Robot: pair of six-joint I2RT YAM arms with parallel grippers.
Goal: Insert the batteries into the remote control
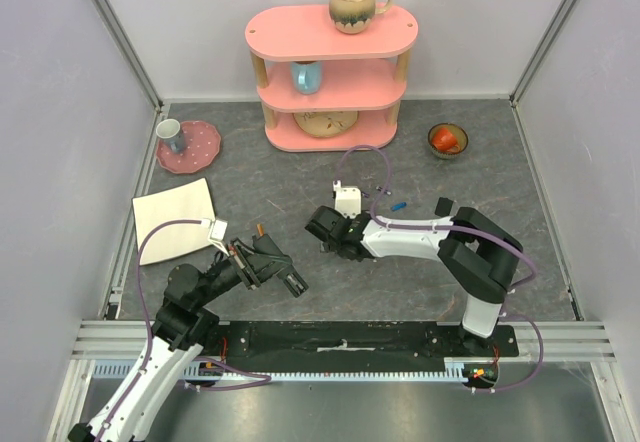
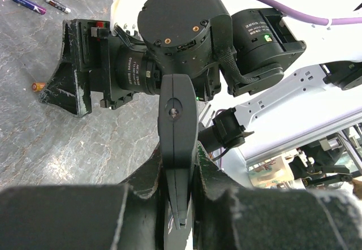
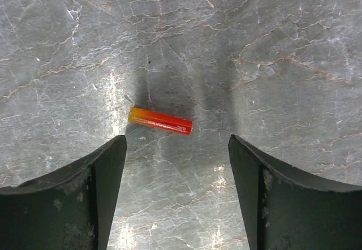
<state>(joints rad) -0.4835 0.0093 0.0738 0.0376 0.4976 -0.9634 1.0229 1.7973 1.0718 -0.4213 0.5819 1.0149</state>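
My left gripper is shut on the slim black remote control and holds it edge-on above the table. My right gripper points down, open and empty, its fingertips just short of a red-orange battery lying flat on the grey table. In the left wrist view a purple battery and a dark grey battery lie side by side beyond the right gripper, and an orange-ended battery lies by its fingers. A blue battery lies near the right arm.
A small black square piece lies right of the blue battery. A white sheet lies at the left. A pink shelf with mugs stands at the back, a pink plate with a cup at back left, a bowl at back right.
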